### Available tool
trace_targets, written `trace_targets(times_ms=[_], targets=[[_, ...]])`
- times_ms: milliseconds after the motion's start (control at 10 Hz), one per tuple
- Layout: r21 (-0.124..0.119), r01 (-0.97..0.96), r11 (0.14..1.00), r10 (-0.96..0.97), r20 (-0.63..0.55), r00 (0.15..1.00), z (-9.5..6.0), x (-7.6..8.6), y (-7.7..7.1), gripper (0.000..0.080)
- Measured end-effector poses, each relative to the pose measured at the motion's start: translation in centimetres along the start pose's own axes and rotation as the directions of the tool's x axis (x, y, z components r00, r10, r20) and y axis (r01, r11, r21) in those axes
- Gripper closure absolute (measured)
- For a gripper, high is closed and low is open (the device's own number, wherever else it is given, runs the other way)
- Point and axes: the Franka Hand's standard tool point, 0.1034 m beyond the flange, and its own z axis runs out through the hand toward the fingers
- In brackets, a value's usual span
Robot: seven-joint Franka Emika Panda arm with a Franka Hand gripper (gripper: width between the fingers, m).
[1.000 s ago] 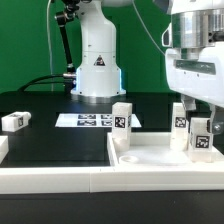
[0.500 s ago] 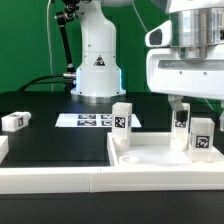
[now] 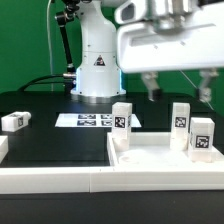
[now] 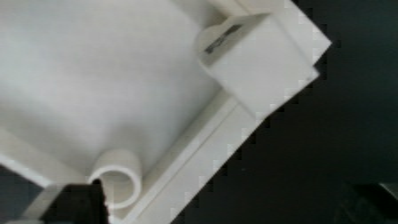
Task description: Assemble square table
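The square table's white top [image 3: 150, 160] lies at the front, on the exterior view's right. Three white tagged legs stand upright on it: one at its left rear corner [image 3: 122, 122], one at the right rear [image 3: 181, 116], one further front on the right [image 3: 201, 137]. Another leg [image 3: 15, 121] lies loose on the black table at the far left. My gripper [image 3: 177, 88] hangs open above the top's front edge, touching nothing and empty. The wrist view shows the top [image 4: 107, 90], one block leg [image 4: 267, 55], a rounded white end [image 4: 121, 180] and a dark fingertip [image 4: 68, 205].
The marker board [image 3: 85, 120] lies flat behind the top, before the arm's white base [image 3: 97, 70]. A long white border wall [image 3: 50, 178] runs along the front edge. Black cables hang at the left rear.
My gripper has risen from around the front right leg and shifted toward the exterior view's left, its jaws staying open. All the legs stand as before.
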Motion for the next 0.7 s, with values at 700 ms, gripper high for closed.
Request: trace_targets(times_ms=[700], targets=[[-0.028, 0.139, 0.990, -0.139, 0.006, 0.990, 0.57, -0.20, 0.76, 0.0150]])
